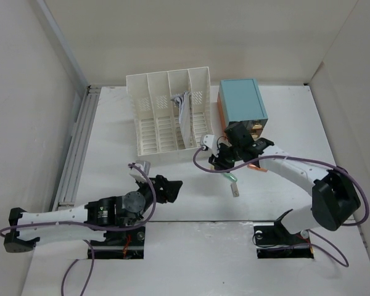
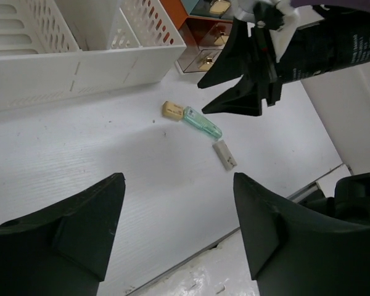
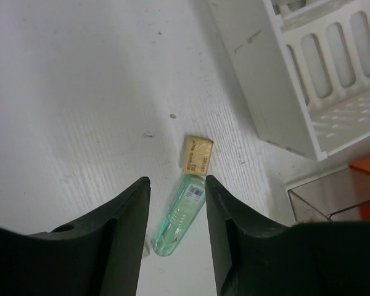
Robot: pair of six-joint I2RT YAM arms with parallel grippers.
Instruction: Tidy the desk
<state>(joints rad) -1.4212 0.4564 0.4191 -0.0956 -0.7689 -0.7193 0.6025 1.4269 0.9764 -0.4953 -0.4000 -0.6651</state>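
Above a translucent green tube (image 3: 180, 216), the right gripper (image 3: 177, 182) has its jaws partly spread, with no pinch yet. The left gripper (image 2: 177, 179) also has spread jaws, empty, hovering over bare bench (image 1: 111, 154). A tan block (image 3: 197, 154) sits at one end of the tube and a small grey stick (image 2: 224, 154) just beside the other. All three lie loose on the bench, which spreads under everything, near the white file rack (image 1: 166, 117) and the teal-topped drawer box (image 1: 242, 102). Progress looks early: nothing is grasped and at least four small items are left to stow.
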